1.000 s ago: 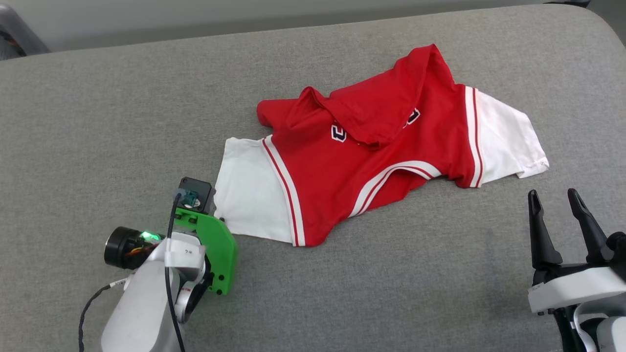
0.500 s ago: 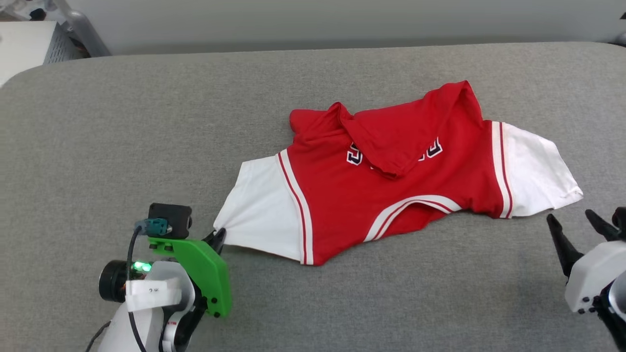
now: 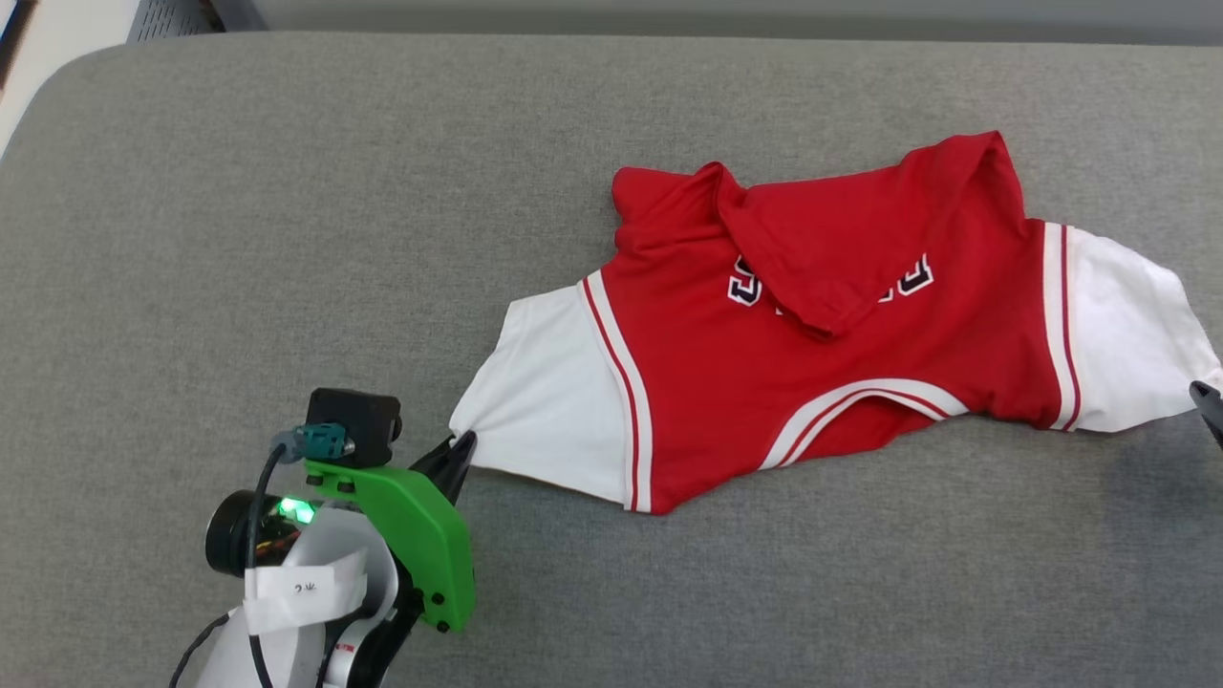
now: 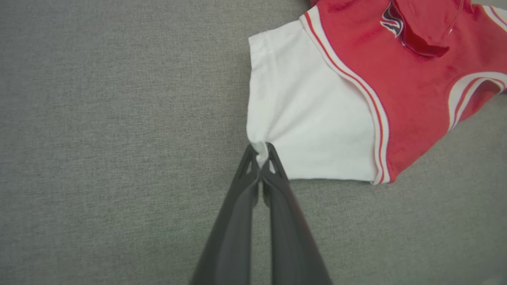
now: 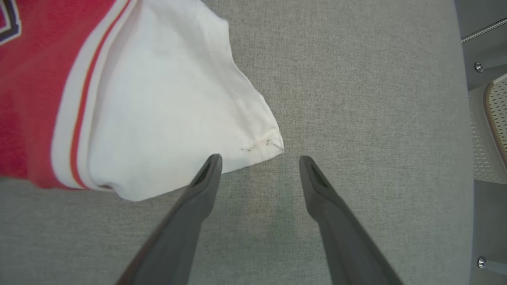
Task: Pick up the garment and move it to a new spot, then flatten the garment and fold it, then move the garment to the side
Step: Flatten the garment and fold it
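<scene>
The garment (image 3: 812, 354), a red jersey T-shirt with white sleeves and striped trim, lies crumpled on the grey padded surface (image 3: 287, 239), its hem folded down over the black lettering. My left gripper (image 3: 461, 449) is at the near corner of the left white sleeve. In the left wrist view that gripper (image 4: 261, 152) is shut on a pinch of the sleeve's corner. My right gripper (image 5: 257, 158) stands open just short of the right white sleeve (image 5: 166, 103), its left finger overlapping the sleeve's edge. One dark fingertip (image 3: 1209, 406) of it shows at the head view's right edge.
The grey surface's rounded right edge (image 5: 461, 118) is close beside my right gripper, with a pale mesh object and metal fittings (image 5: 489, 118) beyond it. A pale mesh object (image 3: 153, 14) sits past the far left corner.
The head camera has shifted, so the whole scene sits differently. My left gripper has closed on the sleeve corner and the sleeve is drawn toward it. My right gripper has slid mostly out at the right.
</scene>
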Robot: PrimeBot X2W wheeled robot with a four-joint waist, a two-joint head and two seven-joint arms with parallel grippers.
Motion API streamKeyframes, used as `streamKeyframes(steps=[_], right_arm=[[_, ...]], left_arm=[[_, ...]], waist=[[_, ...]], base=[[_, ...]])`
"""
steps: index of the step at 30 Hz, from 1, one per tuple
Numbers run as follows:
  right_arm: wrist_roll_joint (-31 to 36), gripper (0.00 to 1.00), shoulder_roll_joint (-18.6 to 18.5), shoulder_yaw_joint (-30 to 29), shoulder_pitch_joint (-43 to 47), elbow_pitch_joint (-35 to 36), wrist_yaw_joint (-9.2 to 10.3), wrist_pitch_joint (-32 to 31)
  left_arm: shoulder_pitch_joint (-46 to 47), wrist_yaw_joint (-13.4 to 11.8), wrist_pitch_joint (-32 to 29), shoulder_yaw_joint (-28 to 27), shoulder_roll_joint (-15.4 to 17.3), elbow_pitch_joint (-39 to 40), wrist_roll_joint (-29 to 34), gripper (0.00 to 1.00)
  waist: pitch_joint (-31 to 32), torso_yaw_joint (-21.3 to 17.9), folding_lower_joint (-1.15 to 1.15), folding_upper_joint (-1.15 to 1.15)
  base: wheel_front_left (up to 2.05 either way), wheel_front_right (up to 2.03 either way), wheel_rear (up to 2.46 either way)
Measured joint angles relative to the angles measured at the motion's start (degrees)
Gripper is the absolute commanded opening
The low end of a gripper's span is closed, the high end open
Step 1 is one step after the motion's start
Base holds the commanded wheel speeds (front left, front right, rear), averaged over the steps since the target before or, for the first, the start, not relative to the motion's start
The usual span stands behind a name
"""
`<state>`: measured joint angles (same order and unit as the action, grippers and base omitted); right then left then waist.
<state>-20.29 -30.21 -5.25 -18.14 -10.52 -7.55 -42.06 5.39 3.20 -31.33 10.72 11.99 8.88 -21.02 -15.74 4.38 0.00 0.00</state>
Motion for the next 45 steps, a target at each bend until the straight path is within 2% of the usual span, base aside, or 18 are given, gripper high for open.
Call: streamKeyframes(steps=[5, 11, 12, 13, 14, 15, 24, 28, 33, 36, 45], right_arm=[[0.71, 1.00, -1.23, 0.60, -2.96, -5.37, 0.00, -0.80], [0.23, 1.00, -2.96, 2.40, -5.36, -8.38, 0.00, -0.66], [-1.79, 0.89, -4.00, 3.50, -5.41, -10.02, 0.08, -2.81], [-2.63, 0.45, -4.24, 3.76, -5.41, -10.05, 0.09, -3.32], [-3.68, 0.29, -4.38, 4.09, -5.41, -10.04, 0.09, -3.83], [-4.43, 0.00, -4.39, 4.30, -5.39, -10.02, 0.09, -3.92], [-7.04, 0.00, -3.97, 5.59, -3.80, -9.59, 0.07, 0.56], [-10.99, 0.00, -3.08, 5.42, -2.02, -8.54, 0.03, 1.63], [-13.36, 0.00, -5.25, 4.79, -0.60, -3.82, 0.02, 3.28], [-16.10, 0.00, -5.64, 2.54, -0.53, -0.45, 0.02, 4.00], [-19.02, 0.00, -7.12, -0.68, -2.23, 7.90, 0.01, 3.64]], left_arm=[[0.34, 0.03, -0.02, 0.56, 0.03, 1.15, 0.00, 0.00], [1.28, 0.18, 0.30, 1.81, -0.29, 1.08, 0.00, 0.00], [1.86, 0.45, 0.79, 2.24, -0.69, 0.49, -0.21, 0.00], [1.86, 0.47, 0.86, 2.25, -0.71, 0.26, -0.24, 0.00], [1.88, 0.52, 1.11, 2.24, -0.73, -0.11, -0.24, 0.00], [1.93, 0.52, 1.29, 2.20, -0.74, -0.52, -0.24, 0.00], [2.03, 0.30, 3.20, 1.46, -0.55, -2.41, -0.35, 0.00], [2.03, 0.30, 4.70, 0.66, 0.08, -2.69, -0.64, 0.00], [2.04, 0.07, 5.58, -0.79, 0.96, -2.50, -1.34, 0.00], [2.13, -0.27, 5.64, -2.24, 2.75, -2.26, -1.25, 0.00], [7.10, -0.42, 6.54, -6.12, 6.14, 3.24, -1.89, 0.00]], waist=[[-2.41, 1.50, 0.00, 0.00], [-4.91, 3.09, 0.00, 0.00], [-5.98, 4.01, 0.00, 0.00], [-6.10, 4.17, 0.00, 0.00], [-6.20, 4.34, 0.00, 0.00], [-6.19, 4.43, 0.00, 0.00], [-2.92, 3.67, 0.00, 0.00], [-0.20, 2.93, 0.00, 0.00], [3.56, 1.95, 0.00, 0.00], [6.03, 1.31, 0.00, 0.00], [11.72, -1.04, 0.00, 0.00]], base=[[0.00, 0.00, 0.00], [0.00, 0.00, 0.00], [0.00, 0.00, 0.00], [0.00, 0.00, 0.00], [0.00, 0.00, 0.00], [0.00, 0.00, 0.00], [0.00, 0.00, 0.00], [0.00, 0.00, 0.00], [0.00, 0.00, 0.00], [0.00, 0.00, 0.00], [0.00, 0.00, 0.00]])
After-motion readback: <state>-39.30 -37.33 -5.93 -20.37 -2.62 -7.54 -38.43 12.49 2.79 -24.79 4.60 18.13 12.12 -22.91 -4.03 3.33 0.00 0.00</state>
